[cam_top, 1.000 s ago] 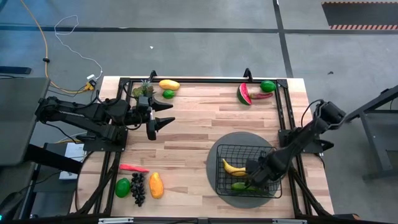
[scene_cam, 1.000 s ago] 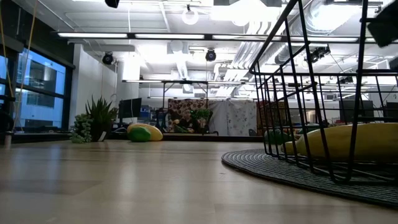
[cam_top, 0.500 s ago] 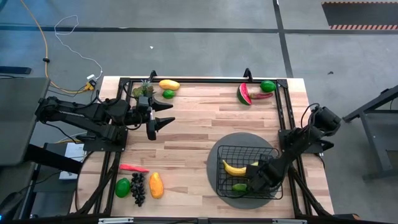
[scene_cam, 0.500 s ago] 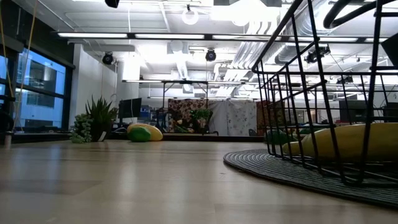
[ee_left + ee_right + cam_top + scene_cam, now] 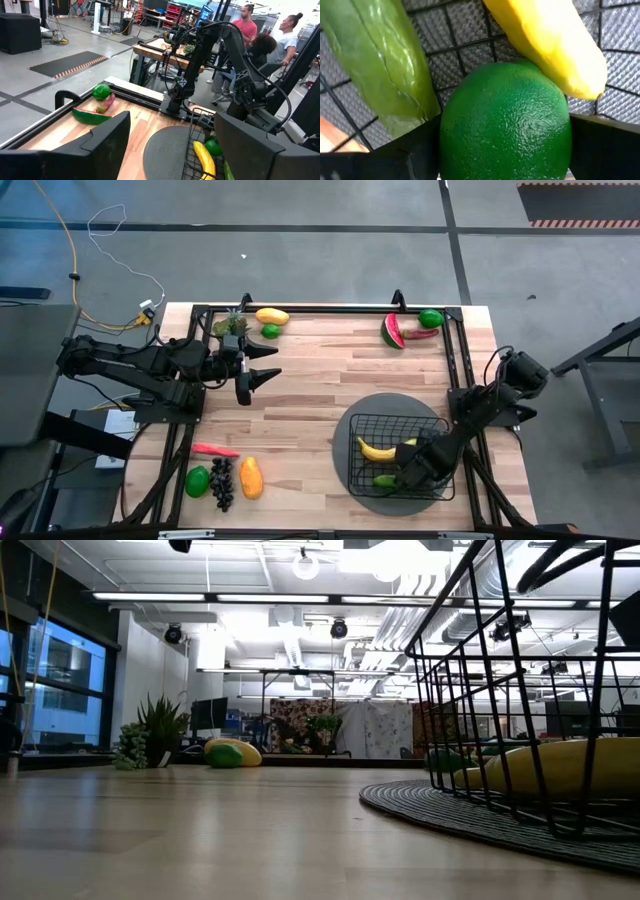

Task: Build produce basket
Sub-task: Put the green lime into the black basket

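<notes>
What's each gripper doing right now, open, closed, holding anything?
Left gripper: open, empty, hovering over the table.
Right gripper: down in the basket, fingers on either side of a lime; grip cannot be told.

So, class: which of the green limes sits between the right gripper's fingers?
The lime inside the basket, touching the banana; the other limes lie loose on the table.

Left arm: waits at the table's left edge, left gripper (image 5: 262,377) open.
Right gripper (image 5: 408,469): lowered, clamped on something green.
</notes>
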Motion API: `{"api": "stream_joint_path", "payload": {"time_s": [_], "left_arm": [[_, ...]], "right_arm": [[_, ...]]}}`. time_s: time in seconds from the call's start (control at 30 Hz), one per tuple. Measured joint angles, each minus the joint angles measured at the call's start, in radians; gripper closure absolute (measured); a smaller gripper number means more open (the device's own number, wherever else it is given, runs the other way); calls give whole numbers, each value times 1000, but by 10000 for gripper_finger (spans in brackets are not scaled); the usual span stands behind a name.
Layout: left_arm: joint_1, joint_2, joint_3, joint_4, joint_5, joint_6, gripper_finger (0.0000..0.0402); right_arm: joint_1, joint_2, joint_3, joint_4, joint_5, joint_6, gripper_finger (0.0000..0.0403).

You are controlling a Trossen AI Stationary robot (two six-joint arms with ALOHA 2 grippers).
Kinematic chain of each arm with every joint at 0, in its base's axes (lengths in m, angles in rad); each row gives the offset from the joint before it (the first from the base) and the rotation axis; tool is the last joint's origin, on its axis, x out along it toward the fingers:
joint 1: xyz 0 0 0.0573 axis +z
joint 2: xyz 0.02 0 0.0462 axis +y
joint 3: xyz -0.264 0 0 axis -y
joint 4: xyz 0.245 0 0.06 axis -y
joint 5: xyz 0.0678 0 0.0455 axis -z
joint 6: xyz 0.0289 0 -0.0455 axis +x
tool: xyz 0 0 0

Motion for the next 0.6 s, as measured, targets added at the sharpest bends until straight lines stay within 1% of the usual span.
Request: {"api": "stream_joint_path", "payload": {"time_s": [0.07,0.17,0.3,0.6], "left_arm": [[0,0,0,0,0,0,124],[0,0,0,0,0,0,124],[0,0,0,0,0,0,124],[0,0,0,0,0,0,124]], "right_arm": [[0,0,0,0,30,25,102],[0,0,0,0,62,8,102],[0,0,0,0,64,-31,102],[0,0,0,0,64,-5,102]]}}
